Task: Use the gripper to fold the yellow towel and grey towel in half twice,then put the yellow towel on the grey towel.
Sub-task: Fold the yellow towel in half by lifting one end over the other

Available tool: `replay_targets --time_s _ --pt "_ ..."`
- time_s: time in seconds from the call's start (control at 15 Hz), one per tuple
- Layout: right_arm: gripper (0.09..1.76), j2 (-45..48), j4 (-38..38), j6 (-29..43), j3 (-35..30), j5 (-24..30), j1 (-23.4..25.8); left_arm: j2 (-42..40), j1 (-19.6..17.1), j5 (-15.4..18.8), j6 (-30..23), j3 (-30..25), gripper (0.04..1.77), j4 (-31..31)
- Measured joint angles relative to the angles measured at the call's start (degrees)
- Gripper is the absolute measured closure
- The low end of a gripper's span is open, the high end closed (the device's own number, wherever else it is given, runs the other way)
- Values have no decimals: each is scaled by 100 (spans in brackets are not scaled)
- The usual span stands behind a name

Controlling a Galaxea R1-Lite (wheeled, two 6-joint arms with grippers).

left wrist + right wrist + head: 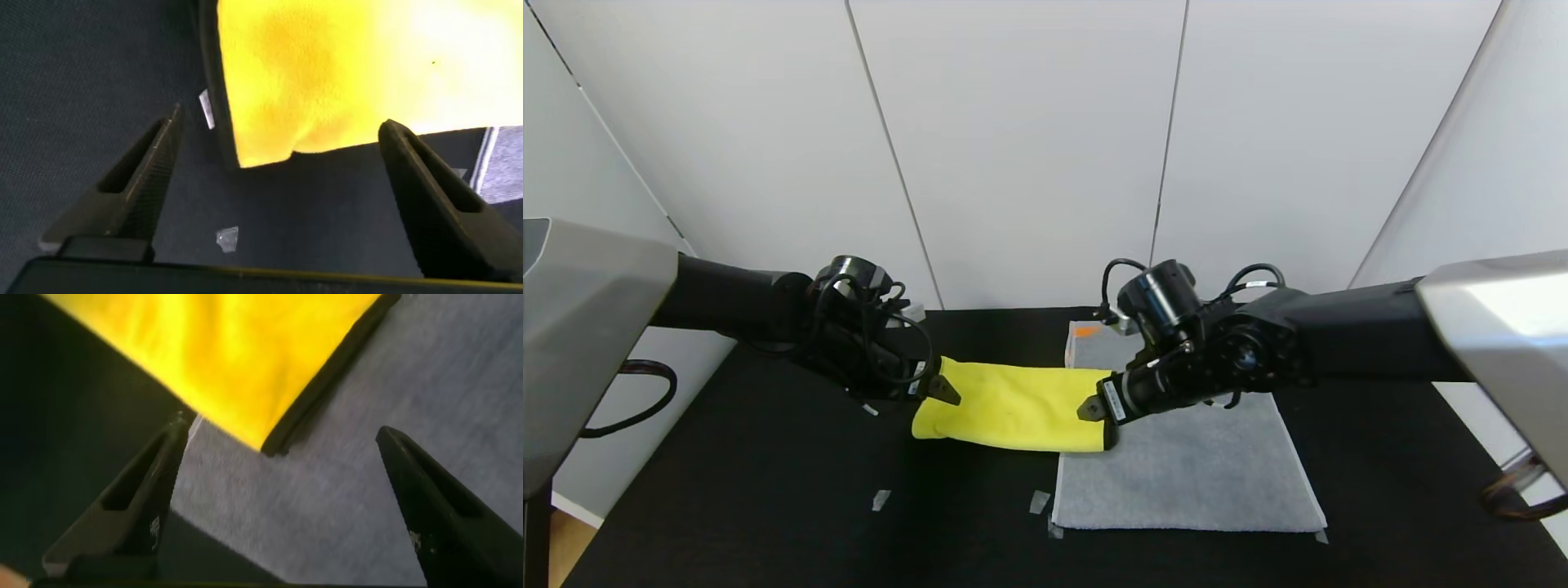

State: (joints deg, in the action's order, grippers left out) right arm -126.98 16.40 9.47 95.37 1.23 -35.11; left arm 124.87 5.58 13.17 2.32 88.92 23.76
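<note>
Black cloth covers the table [768, 506], and its near strip lies bare apart from a few scraps of pale tape [880, 499], so that is where the arms have most room to swing. Just beyond, the grey towel [1192, 474] lies flat on the right half, its near edge running close along the tape marks; it looks limp and fairly heavy, best pinched at two corners of one hem. Farther in, the yellow towel [1013, 406] lies as a folded strip across the middle, its right end overlapping the grey towel's left edge and its left end on the bare black cloth. It appears soft, light and plush, likely to sag or slide open unless taken by both layers at the black-trimmed corners. The left gripper [934, 386] sits at its left end and the right gripper [1099, 415] at its right end, both with jaws spread wide and nothing between them; each wrist view shows a yellow corner lying free between the fingers. Behind, white wall panels [1029, 147] stand close to the table's far edge, leaving little room there.
</note>
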Motion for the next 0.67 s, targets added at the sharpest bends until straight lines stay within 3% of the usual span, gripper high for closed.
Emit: replay_targets --time_s 0.13,0.67 --pt "17 460 22 -122 -428 577 261 21 -7 0 9 61 13 29" --pt "15 1170 5 -236 -857 1214 816 95 -13 0 15 190 11 78"
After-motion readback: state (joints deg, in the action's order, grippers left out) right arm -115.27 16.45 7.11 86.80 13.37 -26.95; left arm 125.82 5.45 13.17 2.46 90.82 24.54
